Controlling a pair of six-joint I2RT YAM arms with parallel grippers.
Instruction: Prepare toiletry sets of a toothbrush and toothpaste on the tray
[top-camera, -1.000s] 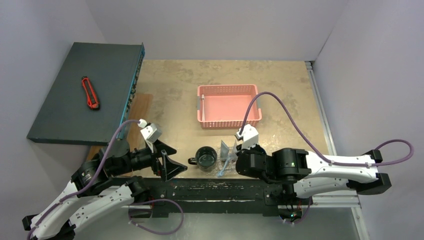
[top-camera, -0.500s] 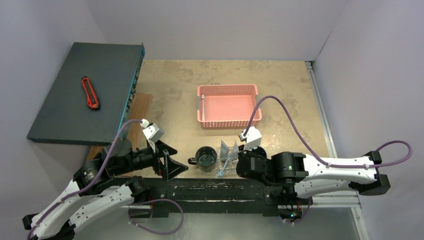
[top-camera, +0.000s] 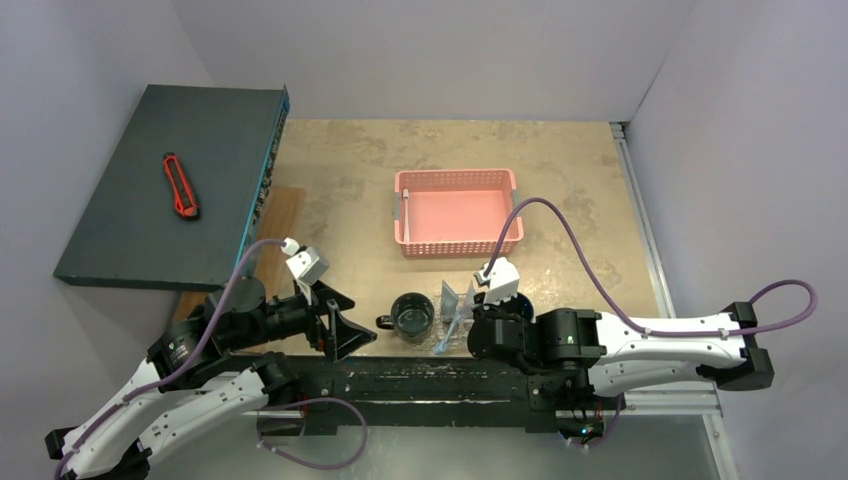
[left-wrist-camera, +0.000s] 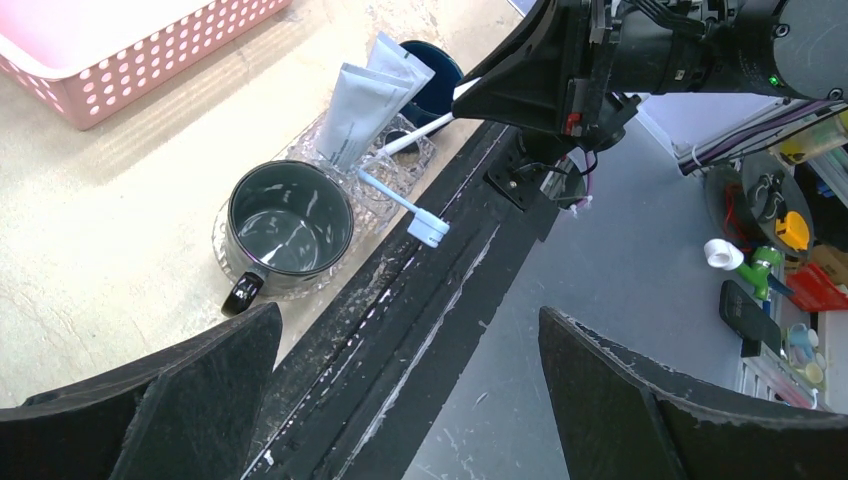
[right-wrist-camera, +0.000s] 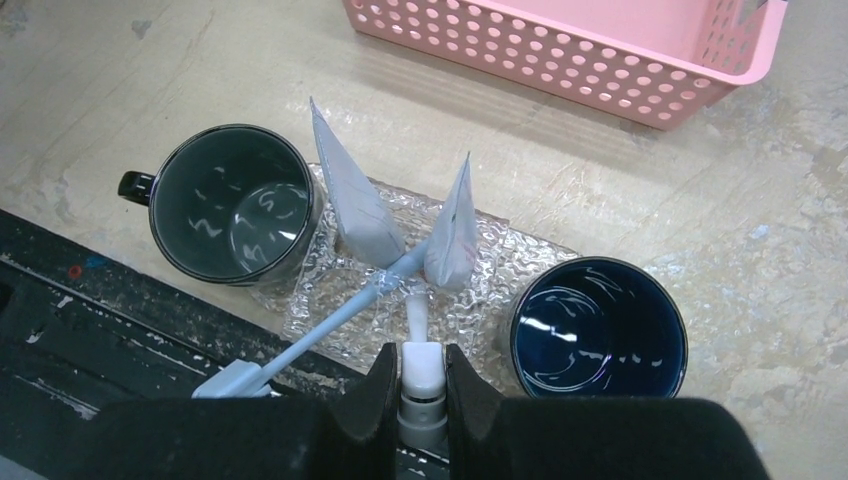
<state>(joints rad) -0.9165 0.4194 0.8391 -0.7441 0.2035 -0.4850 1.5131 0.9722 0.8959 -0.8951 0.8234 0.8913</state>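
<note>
The right tool is clamped on the capped head of a pale toothbrush, which points away from it over the near edge of the clear bumpy tray. Just past its tip two silvery-grey tubes stand tilted on the tray, the left tube leaning one way and the right tube the other. A second toothbrush lies slanted across the tray's near side, one end by the foot of the tubes and its head out over the black rail.

The dark green mug stands on the tray's left end, handle to the left, with nothing in it. The blue mug is at the tray's right end, also with nothing inside.

Beyond the tray the pink basket sits on the counter; a slim pale item lies along its left wall.

The left tool hangs left of the green mug, fingers spread wide and holding nothing.
</note>
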